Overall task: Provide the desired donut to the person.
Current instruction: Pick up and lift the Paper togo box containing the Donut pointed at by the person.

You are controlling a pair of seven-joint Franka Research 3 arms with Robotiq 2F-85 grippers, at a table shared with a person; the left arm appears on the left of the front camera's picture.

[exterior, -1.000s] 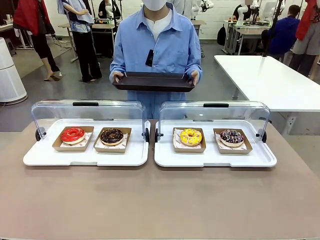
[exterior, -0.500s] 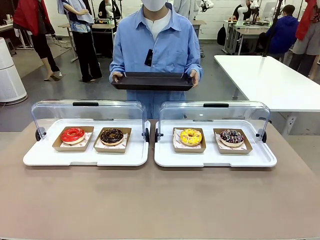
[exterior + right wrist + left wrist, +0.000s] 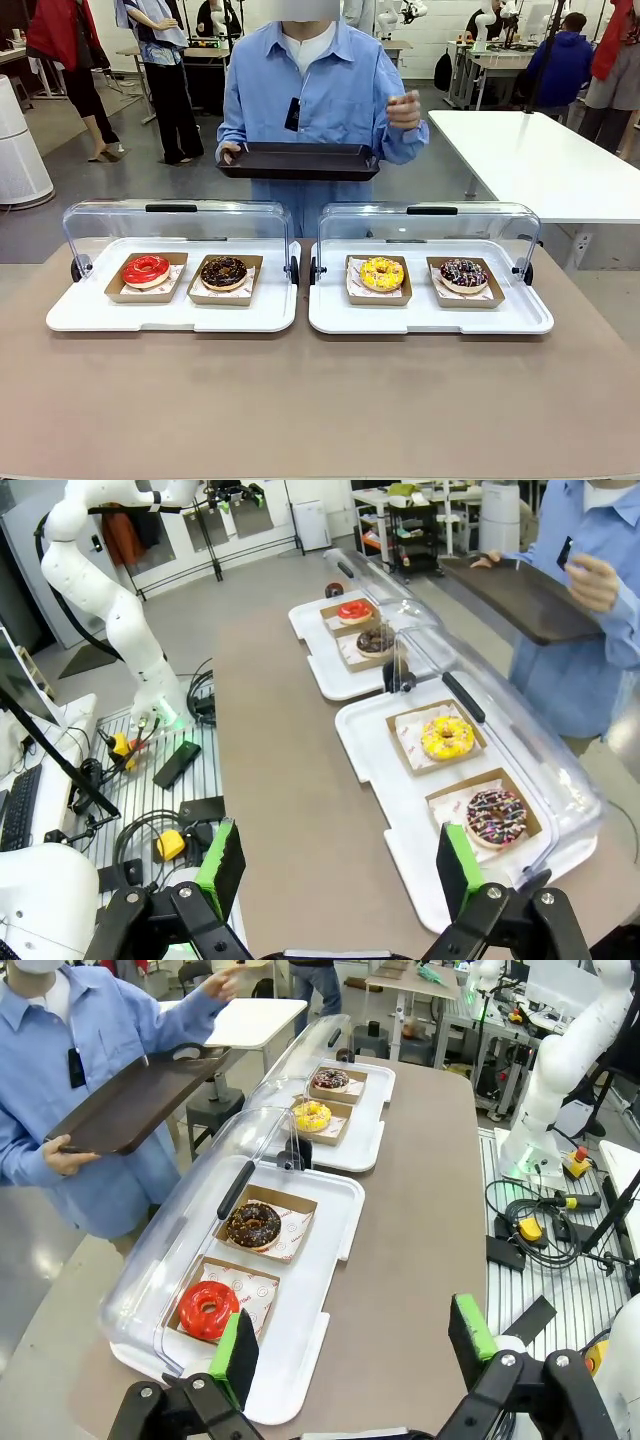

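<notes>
Four donuts lie in paper trays under raised clear lids: a red one [image 3: 146, 269] and a chocolate one [image 3: 223, 271] on the left white tray [image 3: 170, 315], a yellow one [image 3: 382, 272] and a dark sprinkled one [image 3: 464, 273] on the right white tray [image 3: 430, 318]. The person [image 3: 310, 85] in a light blue shirt stands at the far side, holding a dark serving tray [image 3: 298, 161] with one hand and raising the other hand [image 3: 404, 110]. My left gripper [image 3: 352, 1345] is open above the table's left end, my right gripper [image 3: 338, 868] open above its right end.
The brown table [image 3: 320, 400] has free room in front of the white trays. A white table [image 3: 530, 160] stands at the back right. Cables and devices [image 3: 160, 780] lie by the arm bases off the table's near edge.
The person has taken one hand off the dark tray and raised it to chest height; the tray is now held by the other hand alone and tilts slightly. The donuts have not moved.
</notes>
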